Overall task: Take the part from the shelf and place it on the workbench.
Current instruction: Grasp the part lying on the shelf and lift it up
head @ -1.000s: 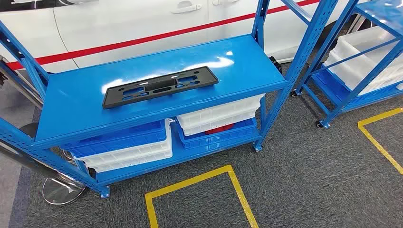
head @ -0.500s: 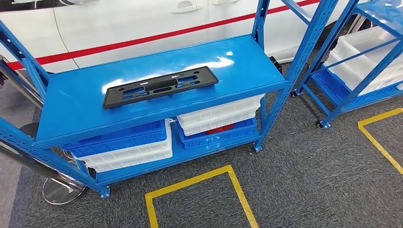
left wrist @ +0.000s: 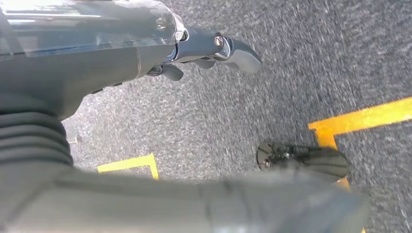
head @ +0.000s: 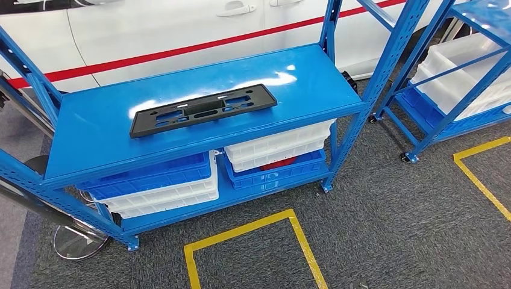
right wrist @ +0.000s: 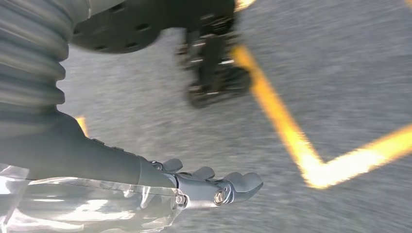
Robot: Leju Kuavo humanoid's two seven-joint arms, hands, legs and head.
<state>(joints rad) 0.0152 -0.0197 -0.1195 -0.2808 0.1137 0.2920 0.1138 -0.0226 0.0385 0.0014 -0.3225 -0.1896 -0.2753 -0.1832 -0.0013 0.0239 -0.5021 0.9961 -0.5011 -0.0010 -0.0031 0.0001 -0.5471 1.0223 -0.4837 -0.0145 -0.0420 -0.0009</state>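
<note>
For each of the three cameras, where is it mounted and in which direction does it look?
Head view: high on the body, looking forward and down at the blue shelf with the black part.
Left wrist view: behind the left hand, facing the carpet.
Right wrist view: behind the right hand, facing the carpet.
Shared: grey carpet, yellow floor lines.

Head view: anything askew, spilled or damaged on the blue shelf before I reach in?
Nothing stands out. The black part lies flat on the shelf, slightly angled to its front edge, looking intact. The bins below sit stacked in place; nothing spilled.
</note>
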